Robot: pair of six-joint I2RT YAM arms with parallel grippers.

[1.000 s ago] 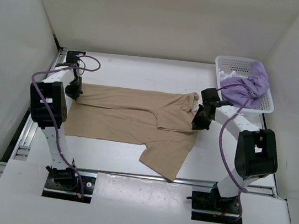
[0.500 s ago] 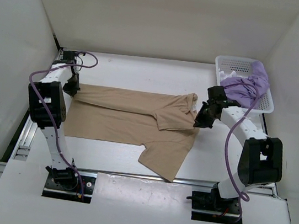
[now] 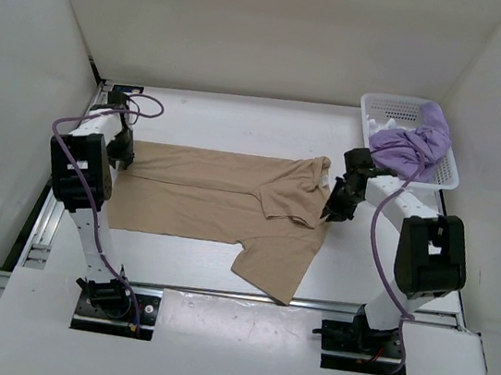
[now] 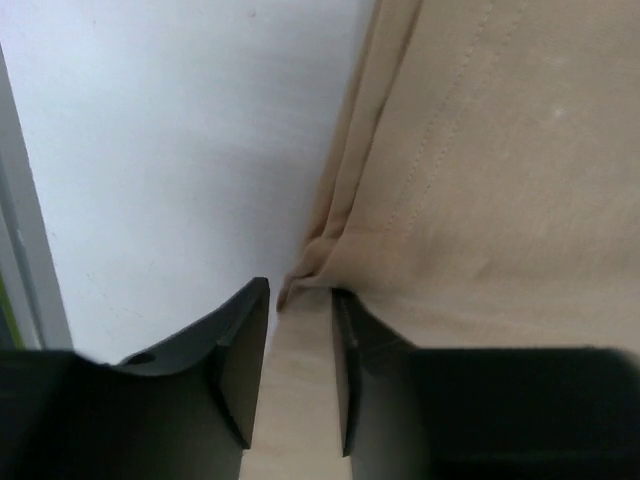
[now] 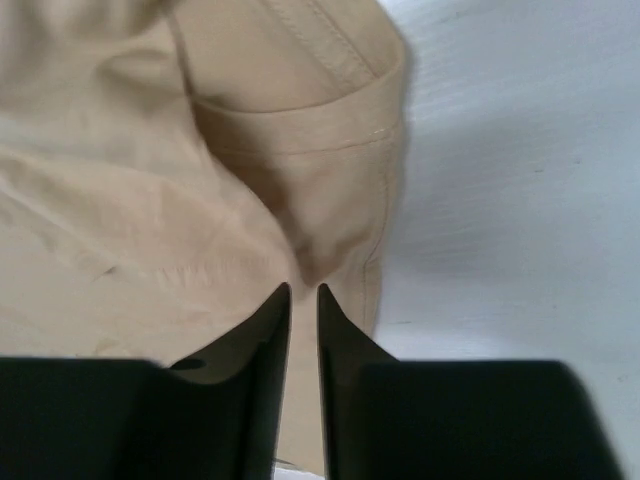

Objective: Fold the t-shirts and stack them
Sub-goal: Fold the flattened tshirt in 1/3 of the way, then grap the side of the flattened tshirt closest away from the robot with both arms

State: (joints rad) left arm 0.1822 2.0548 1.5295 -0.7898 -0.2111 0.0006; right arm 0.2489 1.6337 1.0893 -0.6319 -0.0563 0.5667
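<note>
A: Left tool (image 4: 300, 292), state?
B: Jaws parted a little, narrow gap. The tips are at the bunched hem corner of the tan cloth t-shirt (image 3: 203, 195). Tan cloth shows through the gap, and I can't tell if any is pinched.
A: Right tool (image 5: 303, 290)?
B: Parted too, only a thin slit. The tips are low over the shirt's right edge by a stitched fold. Cloth shows behind the slit, grip unclear.
A: Where's the tan shirt overall?
B: Spread flat on the white counter (image 3: 241, 121) between the two arms. The left tool is at its far-left corner and the right tool at its right edge near the collar. One flap is folded over near the middle, and the near-right part sticks out toward the bases.
A: Other shirts?
B: The lavender purple cloth t-shirt (image 3: 416, 141) is heaped in the white perforated plastic basket (image 3: 374, 102) at the far right, draping over its rim. A bit of white cloth (image 3: 392, 125) sits beside it inside.
</note>
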